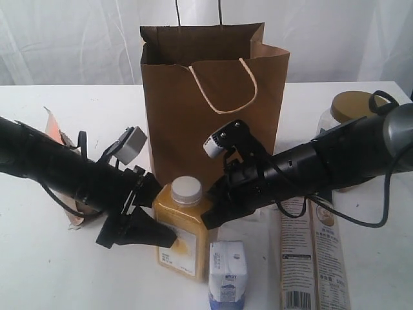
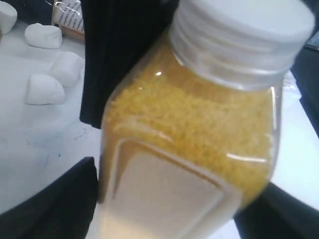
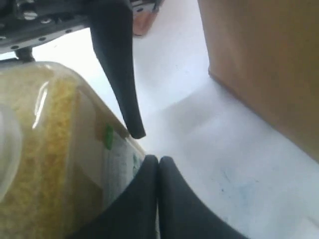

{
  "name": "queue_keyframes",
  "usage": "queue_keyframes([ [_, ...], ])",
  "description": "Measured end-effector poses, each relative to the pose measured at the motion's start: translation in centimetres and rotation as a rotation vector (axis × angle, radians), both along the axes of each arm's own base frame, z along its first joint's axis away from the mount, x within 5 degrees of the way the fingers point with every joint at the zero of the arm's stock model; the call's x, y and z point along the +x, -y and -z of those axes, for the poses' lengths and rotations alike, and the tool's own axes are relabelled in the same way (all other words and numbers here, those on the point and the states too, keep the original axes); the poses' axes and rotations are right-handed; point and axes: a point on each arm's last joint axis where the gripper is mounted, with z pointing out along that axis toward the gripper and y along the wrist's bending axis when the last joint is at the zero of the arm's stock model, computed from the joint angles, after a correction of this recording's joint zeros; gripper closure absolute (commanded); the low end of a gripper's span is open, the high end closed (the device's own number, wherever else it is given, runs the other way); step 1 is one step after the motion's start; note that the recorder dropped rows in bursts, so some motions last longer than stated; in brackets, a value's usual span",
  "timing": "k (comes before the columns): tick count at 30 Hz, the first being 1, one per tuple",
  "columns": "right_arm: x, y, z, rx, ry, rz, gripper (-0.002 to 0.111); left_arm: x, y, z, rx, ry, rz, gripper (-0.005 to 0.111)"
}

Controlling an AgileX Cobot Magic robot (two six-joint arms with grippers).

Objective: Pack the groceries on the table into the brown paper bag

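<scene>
The yellow white-capped bottle (image 1: pixel 182 226) (image 2: pixel 199 124) (image 3: pixel 50 149) stands upright on the table (image 1: pixel 51 271) in front of the brown paper bag (image 1: pixel 213 110) (image 3: pixel 264 64). My left gripper (image 1: pixel 164 237) (image 2: pixel 179 179) has a dark finger on each flank of the bottle's body, closed on it. One of its fingers (image 3: pixel 119 74) shows in the right wrist view. My right gripper (image 1: pixel 210 219) (image 3: pixel 158 160) is shut and holds nothing. Its tips rest against the bottle's other side.
A small white-blue carton (image 1: pixel 227 274) stands at the front. A long packet (image 1: pixel 313 258) lies to its right. The gold-lidded jar (image 1: pixel 345 110) sits behind my right arm. A brown-orange pouch (image 1: pixel 55 132) lies behind my left arm. Small white marshmallows (image 2: pixel 45 89) lie beside the bottle.
</scene>
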Motion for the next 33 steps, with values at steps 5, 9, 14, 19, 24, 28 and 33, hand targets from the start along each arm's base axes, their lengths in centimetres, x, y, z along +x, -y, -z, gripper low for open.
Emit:
queue_keyframes([
  [5,0.2,0.1,0.2,-0.026,0.016,0.024,0.108,0.6,0.3,-0.9,-0.025,0.026,0.026,0.034],
  [9,0.6,0.5,0.1,-0.074,0.056,0.062,0.108,0.9,0.4,-1.3,-0.050,0.029,0.021,0.034],
  [14,0.6,0.9,-1.7,-0.099,0.128,0.094,0.108,0.3,0.3,-1.4,-0.061,0.010,0.085,0.034],
  [19,0.1,1.5,-3.3,-0.140,0.146,0.091,0.108,0.0,0.4,-1.7,-0.083,-0.006,0.109,0.034],
  [24,-0.5,2.1,-4.1,-0.194,0.139,0.089,0.108,0.0,0.3,-1.7,-0.084,-0.009,0.116,0.041],
  [28,-1.0,2.5,-5.5,-0.202,0.158,0.103,0.108,-0.1,0.3,-1.7,-0.083,-0.007,0.118,0.057],
  [33,-1.4,2.8,-6.8,-0.194,0.187,0.117,0.108,-0.1,0.3,-1.7,-0.083,-0.007,0.118,0.061],
])
